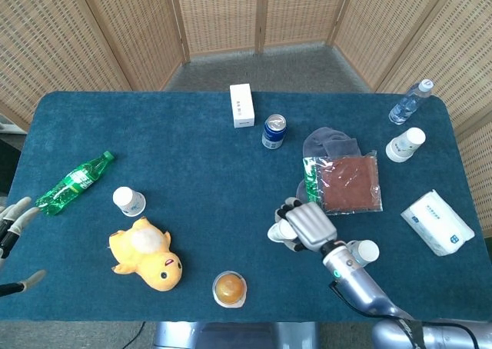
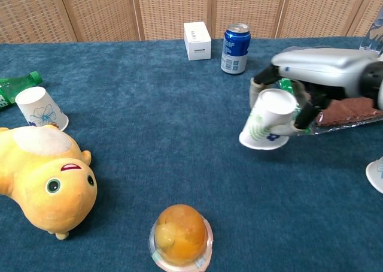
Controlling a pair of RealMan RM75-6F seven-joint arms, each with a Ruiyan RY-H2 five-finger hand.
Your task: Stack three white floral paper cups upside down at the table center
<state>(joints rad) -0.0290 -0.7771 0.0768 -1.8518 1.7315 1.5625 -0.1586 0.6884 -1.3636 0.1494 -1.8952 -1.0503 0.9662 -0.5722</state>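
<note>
- we count four white floral cups: one held tilted, base up, in the right hand [image 2: 299, 98] above the cloth at centre-right [image 2: 266, 125]; one by the green bottle [image 1: 128, 201]; one near the water bottle [image 1: 405, 144]; one beside the right wrist [image 1: 366, 251].
- the chest view shows the held cup whole; from the head view the hand hides part of it.
- only the head view shows the left hand [image 1: 14, 234], fingers spread, holding nothing, at the table's left edge.

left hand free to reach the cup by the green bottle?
Probably yes. The left hand sits open at the table's left edge, holding nothing. The cup stands upside down nearby; the green bottle and yellow toy flank it but don't block the path.
</note>
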